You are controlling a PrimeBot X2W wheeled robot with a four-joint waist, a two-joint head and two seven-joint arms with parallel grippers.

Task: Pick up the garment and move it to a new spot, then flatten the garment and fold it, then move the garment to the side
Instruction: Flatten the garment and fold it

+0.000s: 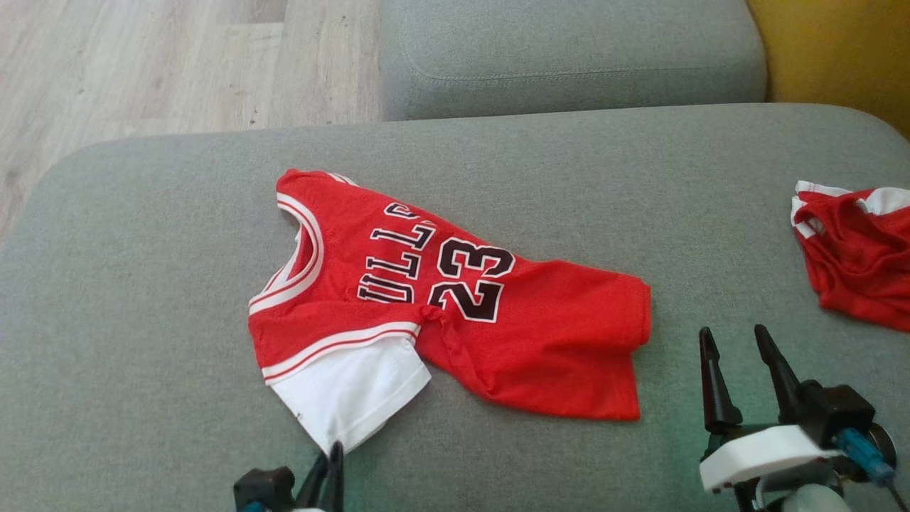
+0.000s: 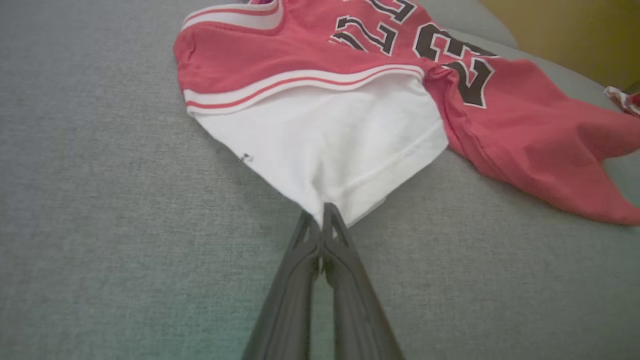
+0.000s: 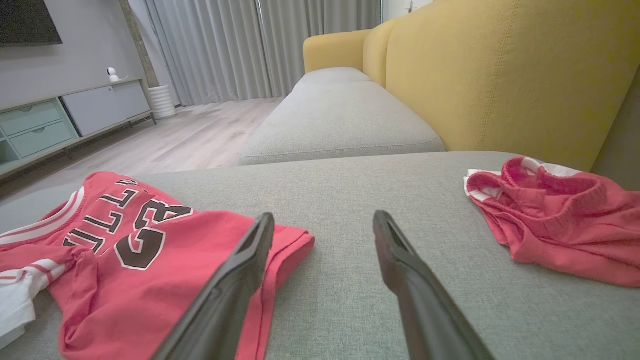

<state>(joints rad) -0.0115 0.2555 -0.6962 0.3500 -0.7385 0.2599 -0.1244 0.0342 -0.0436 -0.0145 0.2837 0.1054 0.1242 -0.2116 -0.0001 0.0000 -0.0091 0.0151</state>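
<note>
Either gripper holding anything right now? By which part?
Left gripper is shut on the jersey, pinching the hem of its white sleeve. Right gripper is open, holding nothing.

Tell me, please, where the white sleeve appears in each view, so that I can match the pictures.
Head view: white sleeve at lower centre-left, under the jersey's striped trim.
Left wrist view: sleeve at centre, its corner pinched in the left gripper.
Right wrist view: sleeve at the lower left edge.
Shared landmark: the black 23 on the jersey.
</note>
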